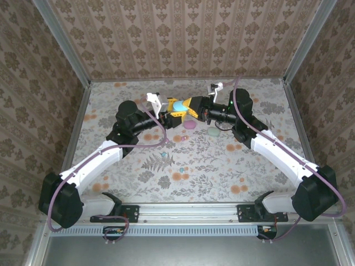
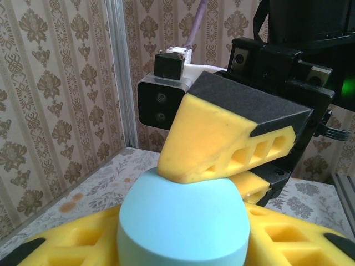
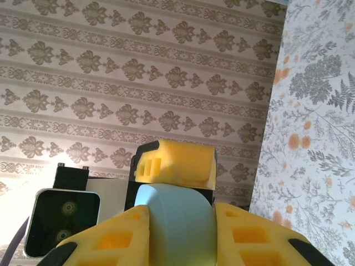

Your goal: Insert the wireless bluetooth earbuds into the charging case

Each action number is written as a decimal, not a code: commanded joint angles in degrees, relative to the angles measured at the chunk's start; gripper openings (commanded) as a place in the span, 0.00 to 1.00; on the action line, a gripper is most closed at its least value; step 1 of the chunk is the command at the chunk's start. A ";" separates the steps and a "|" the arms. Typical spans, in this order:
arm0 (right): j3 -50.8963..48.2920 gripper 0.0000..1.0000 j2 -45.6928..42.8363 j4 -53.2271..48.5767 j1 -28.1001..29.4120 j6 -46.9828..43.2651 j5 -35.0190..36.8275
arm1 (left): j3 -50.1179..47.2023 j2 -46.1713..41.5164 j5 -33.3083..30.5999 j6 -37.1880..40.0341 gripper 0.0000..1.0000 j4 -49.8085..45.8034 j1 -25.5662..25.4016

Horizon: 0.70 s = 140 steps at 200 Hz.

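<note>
Left gripper (image 1: 171, 112) and right gripper (image 1: 192, 106) both clamp the blue charging case (image 2: 183, 221); steady your left, pry open slowly

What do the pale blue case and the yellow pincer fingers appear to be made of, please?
The pale blue case looks like smooth matte plastic: even colour, no grain. The yellow fingers look like matte rigid plastic, possibly printed, judging by their cut-out pockets.

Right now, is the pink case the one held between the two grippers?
No, the left gripper and right gripper are clamped on a blue case, while the pink case lies on the table nearby.
</note>
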 commanded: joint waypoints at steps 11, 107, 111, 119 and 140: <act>-1.55 0.24 0.35 8.83 0.04 5.09 -0.92 | -0.35 0.08 0.40 -0.53 0.50 1.37 -0.41; -2.52 0.24 0.65 9.53 -0.31 6.32 -1.16 | -0.67 -0.03 -0.68 -1.41 0.50 4.39 -0.41; -2.44 0.24 0.65 9.64 -0.31 6.32 -1.18 | -0.78 -0.09 -0.88 -1.50 0.50 4.72 -0.41; -2.40 0.24 0.61 9.75 -0.30 6.32 -1.16 | -1.05 -0.13 -1.12 -1.71 0.50 5.21 -0.40; -2.44 0.24 0.56 9.49 -0.31 6.23 -1.16 | -1.45 -0.18 -1.56 -1.83 0.50 5.67 -0.41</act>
